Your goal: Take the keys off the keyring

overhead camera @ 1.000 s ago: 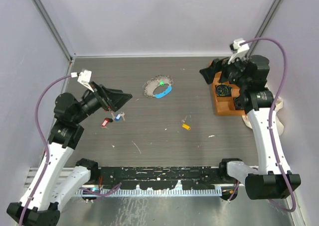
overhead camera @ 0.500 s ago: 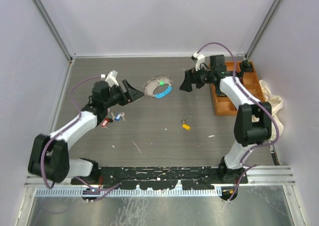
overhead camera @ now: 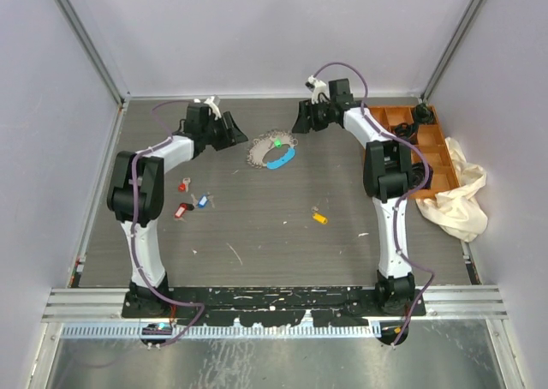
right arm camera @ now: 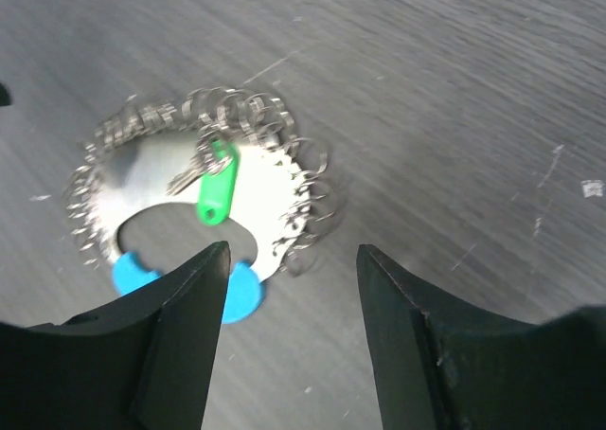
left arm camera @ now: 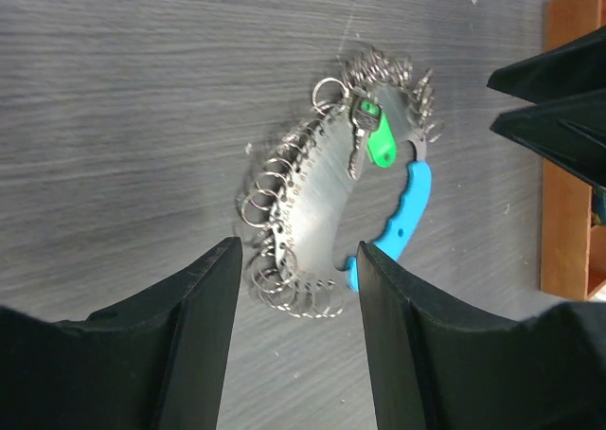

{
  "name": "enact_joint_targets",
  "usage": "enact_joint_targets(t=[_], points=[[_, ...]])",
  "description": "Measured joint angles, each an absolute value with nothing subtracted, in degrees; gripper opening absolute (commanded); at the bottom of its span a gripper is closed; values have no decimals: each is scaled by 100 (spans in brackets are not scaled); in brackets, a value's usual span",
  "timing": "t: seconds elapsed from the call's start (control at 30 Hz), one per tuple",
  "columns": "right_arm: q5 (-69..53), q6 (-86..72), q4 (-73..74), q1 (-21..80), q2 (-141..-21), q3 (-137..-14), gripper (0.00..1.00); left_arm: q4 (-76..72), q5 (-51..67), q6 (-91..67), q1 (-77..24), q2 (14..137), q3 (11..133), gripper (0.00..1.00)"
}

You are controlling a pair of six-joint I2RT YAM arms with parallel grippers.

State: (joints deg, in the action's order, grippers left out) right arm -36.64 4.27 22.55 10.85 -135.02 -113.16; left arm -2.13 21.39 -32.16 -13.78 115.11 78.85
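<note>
Between the left gripper and right gripper, both spread and empty, one keyring bearing one green key is seen on a dark woodgrain table within pale walls.

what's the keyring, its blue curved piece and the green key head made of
Keyring: likely metal, silvery sheen, thin wire loops round its edge.
Blue curved piece: looks plastic, flat matte colour.
Green key head: probably plastic, bright and smooth.
</note>
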Motion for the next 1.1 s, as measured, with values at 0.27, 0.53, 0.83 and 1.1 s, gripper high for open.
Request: enact_joint_targets(t=[0.27,0.53,0.83,1.1], points=[[-3236,327,2646,1114,-14206,-12062,55,117,2438,-3092,-1299,12140,8429,54],[-3627,290,2703,1120,-14206,-11963,50,263,2694,-3098,-1299,12278,8473,54],[-3767,283,2751,1149,-14215,-11902,50,307,2847,-3144,-1299,12346,8534,55],[-3946,336,2768,1144,-14339,-11937,40,495,2873,-3192,-1299,12527,8709,55]])
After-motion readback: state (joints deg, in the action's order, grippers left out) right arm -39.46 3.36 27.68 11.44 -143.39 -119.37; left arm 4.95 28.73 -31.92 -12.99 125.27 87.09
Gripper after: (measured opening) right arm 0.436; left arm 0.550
